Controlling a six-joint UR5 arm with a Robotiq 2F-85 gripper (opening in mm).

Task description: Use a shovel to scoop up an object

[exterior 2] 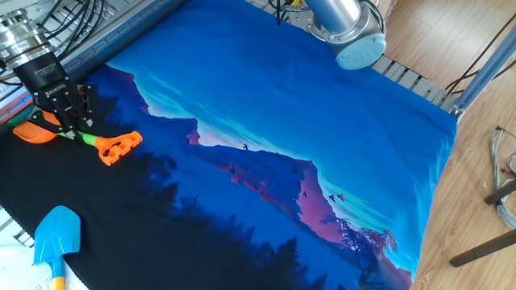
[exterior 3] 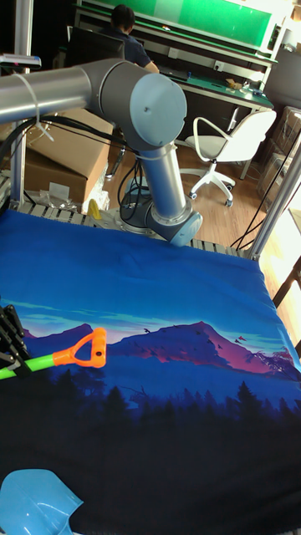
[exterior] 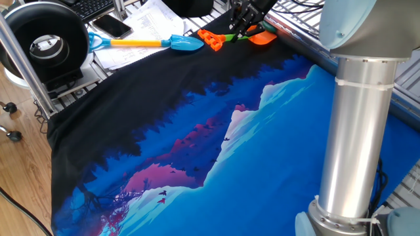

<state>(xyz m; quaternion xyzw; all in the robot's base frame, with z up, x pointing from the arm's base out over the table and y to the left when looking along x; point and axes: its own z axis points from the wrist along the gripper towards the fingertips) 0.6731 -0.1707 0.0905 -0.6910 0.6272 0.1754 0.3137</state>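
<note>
The shovel is held in the air near the cloth's far edge, with its orange blade [exterior: 262, 38] [exterior 2: 31, 134], lime-green shaft [exterior 2: 85, 140] [exterior 3: 25, 366] and orange D-handle [exterior: 210, 39] [exterior 2: 118, 147] [exterior 3: 84, 349]. My gripper [exterior: 243, 29] [exterior 2: 69, 126] [exterior 3: 7, 347] comes down from above and is shut on the green shaft just behind the blade. In the tall fixed view only its black edge shows at the left border. A sliver of dark green [exterior: 267, 29] sits right behind the blade; I cannot tell whether it is the object.
A blue-bladed shovel [exterior: 180, 44] [exterior 2: 56, 234] [exterior 3: 33, 501] with a yellow shaft lies beside the orange handle. Papers, a phone [exterior: 111, 26] and a round black device [exterior: 46, 42] sit past the cloth's corner. The arm's grey column [exterior: 361, 131] stands at the cloth's other side.
</note>
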